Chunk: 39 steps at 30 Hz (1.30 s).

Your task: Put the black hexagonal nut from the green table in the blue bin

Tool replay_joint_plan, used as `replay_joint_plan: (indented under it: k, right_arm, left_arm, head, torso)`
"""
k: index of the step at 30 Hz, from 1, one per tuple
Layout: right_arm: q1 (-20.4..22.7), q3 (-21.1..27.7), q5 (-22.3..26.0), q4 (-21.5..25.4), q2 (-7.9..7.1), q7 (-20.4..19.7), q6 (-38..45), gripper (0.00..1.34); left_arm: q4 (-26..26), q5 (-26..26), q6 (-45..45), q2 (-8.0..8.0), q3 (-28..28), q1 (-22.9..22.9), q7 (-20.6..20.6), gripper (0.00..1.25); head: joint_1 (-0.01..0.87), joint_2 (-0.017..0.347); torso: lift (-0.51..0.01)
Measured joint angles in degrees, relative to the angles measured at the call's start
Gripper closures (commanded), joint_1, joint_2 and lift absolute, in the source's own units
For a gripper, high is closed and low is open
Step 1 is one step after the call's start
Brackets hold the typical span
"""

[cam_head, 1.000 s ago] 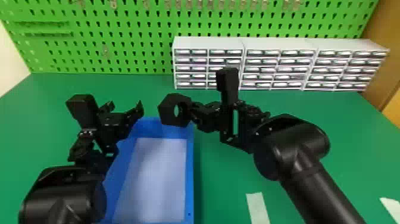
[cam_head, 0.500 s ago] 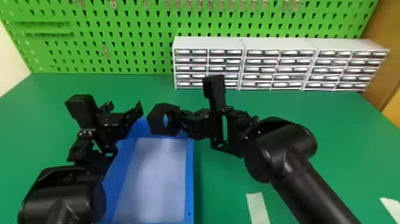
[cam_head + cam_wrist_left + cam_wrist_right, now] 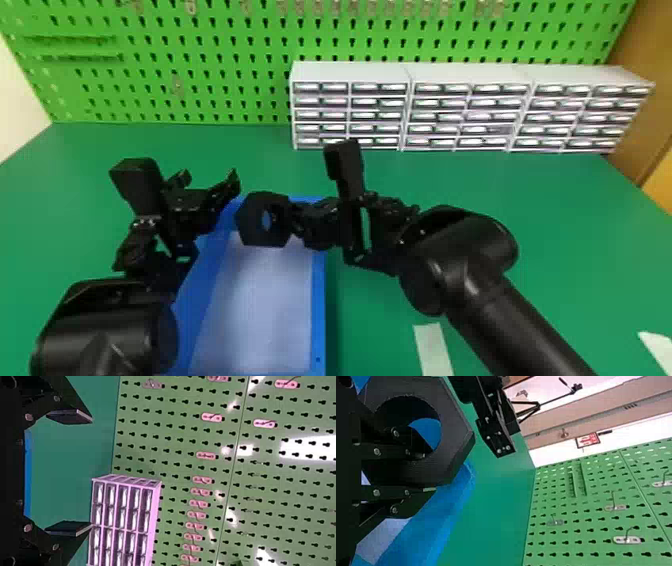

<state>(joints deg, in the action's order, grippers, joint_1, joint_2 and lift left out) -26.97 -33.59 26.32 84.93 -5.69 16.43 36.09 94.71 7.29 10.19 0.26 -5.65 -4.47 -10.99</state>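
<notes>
The right pincer [image 3: 299, 220] is clamped on the nut [image 3: 252, 218], one finger through its hole and the other outside, probably for a firm hold on such a wide ring. The nut hangs above the far end of the bin [image 3: 318, 305] on the counter [image 3: 560, 230], so letting go should drop it inside. At left, the left pincer [image 3: 210, 181] waits empty, its fingers apart.

The hexagonal nut [image 3: 250, 225] is plain black; the bin [image 3: 318, 310] is blue, its floor [image 3: 260, 310] seemingly pale lavender-white. The table [image 3: 550, 215] is deep green, the pegboard [image 3: 200, 46] brighter green, patterned with rows of dark keyhole slots.
</notes>
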Motion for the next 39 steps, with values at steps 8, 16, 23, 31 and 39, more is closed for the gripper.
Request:
replay_joint_plan:
  k: [8,16,23,31,39]
  right_arm:
    - [-0.27,-1.39,0.54,-0.2,-0.03,0.0,0.12,1.03]
    - [-0.23,-1.83,0.89,-0.23,-0.03,0.0,0.12,1.03]
    - [-0.02,-1.48,0.87,-0.28,-0.03,0.0,0.42,0.67]
    - [0.12,-1.11,0.5,-0.3,0.0,0.0,1.31,0.44]
    - [0.25,-0.2,0.52,-0.3,0.08,0.0,1.27,0.22]
  left_arm:
    - [0.0,0.0,0.0,0.0,0.08,-0.08,0.0,0.33]
    - [0.01,0.0,0.0,0.0,0.19,-0.09,0.0,0.33]
    - [0.03,0.0,0.0,0.0,0.12,-0.1,0.0,0.33]
    - [0.03,0.0,0.0,0.0,0.11,-0.05,0.0,0.33]
    - [0.03,0.04,0.0,0.0,0.1,0.08,0.0,0.33]
  head:
    - [0.686,0.051]
    - [0.686,0.051]
    - [0.686,0.051]
    - [0.686,0.051]
    - [0.686,0.051]
  torso:
    - [-0.097]
    - [-0.097]
    - [-0.097]
    - [-0.097]
    - [-0.097]
